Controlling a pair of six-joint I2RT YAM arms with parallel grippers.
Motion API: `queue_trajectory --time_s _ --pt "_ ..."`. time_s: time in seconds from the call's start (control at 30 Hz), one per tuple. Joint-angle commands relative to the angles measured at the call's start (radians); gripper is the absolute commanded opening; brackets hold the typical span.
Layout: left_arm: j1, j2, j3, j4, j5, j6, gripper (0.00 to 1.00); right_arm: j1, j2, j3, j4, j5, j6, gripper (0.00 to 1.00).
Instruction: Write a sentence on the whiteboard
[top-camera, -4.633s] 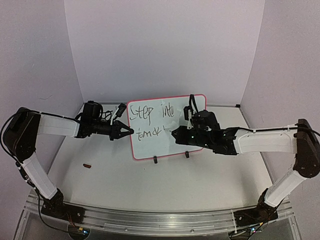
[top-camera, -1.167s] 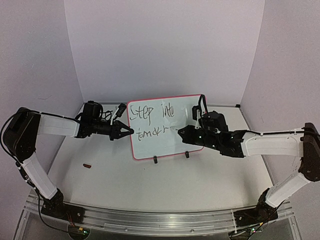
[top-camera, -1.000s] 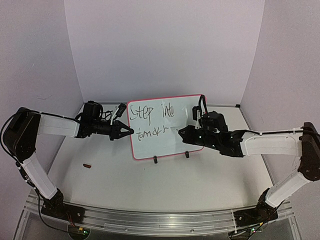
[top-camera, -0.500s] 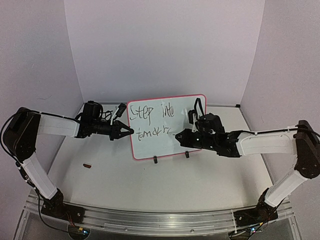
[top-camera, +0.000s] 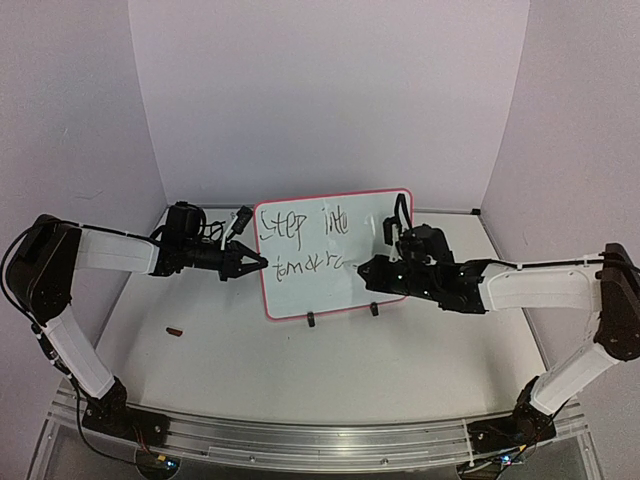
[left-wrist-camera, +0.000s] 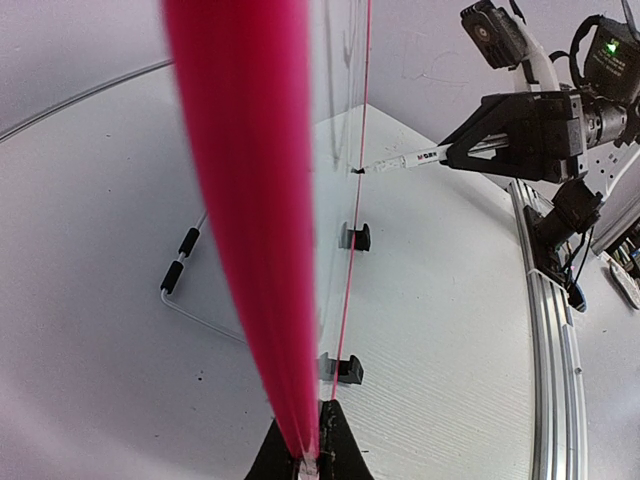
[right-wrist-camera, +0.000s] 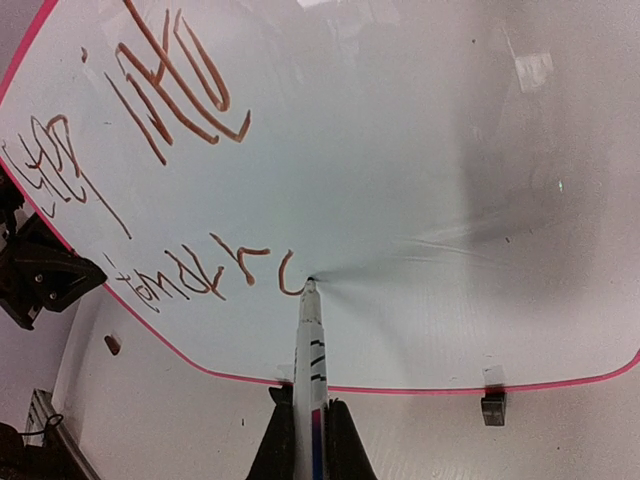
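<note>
The whiteboard (top-camera: 375, 225), white with a pink-red border, stands upright at mid table on two black clips (top-camera: 311, 320). The sentence (top-camera: 300, 226) reads "Step into" above a second line of letters (top-camera: 310, 265). My left gripper (top-camera: 255, 263) is shut on the board's left edge (left-wrist-camera: 250, 200). My right gripper (top-camera: 362, 269) is shut on a white marker (right-wrist-camera: 312, 350). The marker's tip touches the board at the end of the second line (right-wrist-camera: 285, 275). The marker and right gripper also show in the left wrist view (left-wrist-camera: 415, 158).
A small brown object (top-camera: 175, 331) lies on the table left of the board. A wire stand (left-wrist-camera: 180, 280) with black-capped ends lies behind the board. A metal rail (top-camera: 300, 440) runs along the table's near edge.
The right gripper with the marker shifted slightly right along the second line, adding another curved stroke. The left gripper and the board have not moved.
</note>
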Motion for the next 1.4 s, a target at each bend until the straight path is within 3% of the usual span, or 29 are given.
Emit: queue_trajectory --time_s 0.0,0.73,1.37 --pt "-0.003 0.017 -0.008 -0.059 -0.137 0.049 0.0 -0.006 -0.021 0.053 -0.009 0.031 -0.03 0.0" --pt "-0.003 0.015 -0.009 -0.059 -0.138 0.05 0.0 -0.006 -0.061 0.027 -0.006 0.028 -0.027 0.0" --pt "-0.004 0.01 -0.011 -0.059 -0.14 0.049 0.0 -0.007 0.011 0.067 -0.013 0.05 -0.043 0.0"
